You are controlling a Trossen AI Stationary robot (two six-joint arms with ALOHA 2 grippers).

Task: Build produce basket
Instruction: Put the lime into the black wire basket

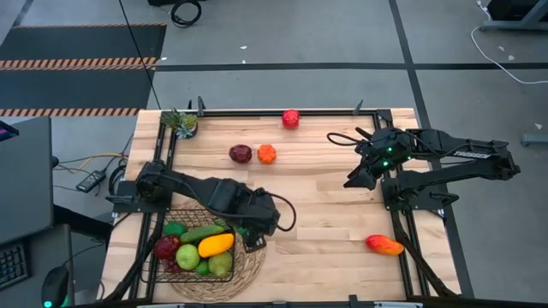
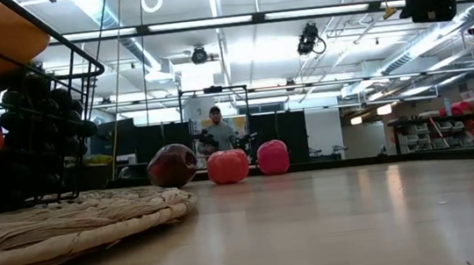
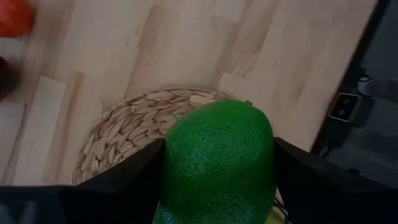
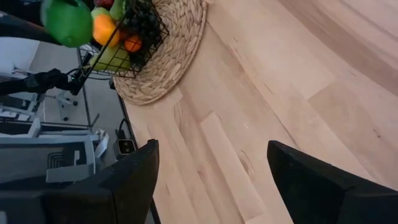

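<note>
Lime (image 3: pixel 217 165) gripped between fingers of left tool (image 1: pixel 253 229), held over basket (image 1: pixel 163 269) edge, above mat (image 3: pixel 134 130). Step judged: drop-off. Next move: lime lowered into free gap, then released. Apple (image 1: pixel 241 153), orange (image 1: pixel 267 153), mango (image 1: pixel 384 245) left on surface (image 1: pixel 325 205). Right tool (image 4: pixel 211 180) wide open, empty, raised at far side.

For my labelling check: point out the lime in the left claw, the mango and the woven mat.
lime (image 3: pixel 217 165), left wrist view, middle of its green skin.
mango (image 1: pixel 384 245), high view, centre of the fruit.
woven mat (image 2: pixel 78 218), low view, bare top surface near its edge.
</note>
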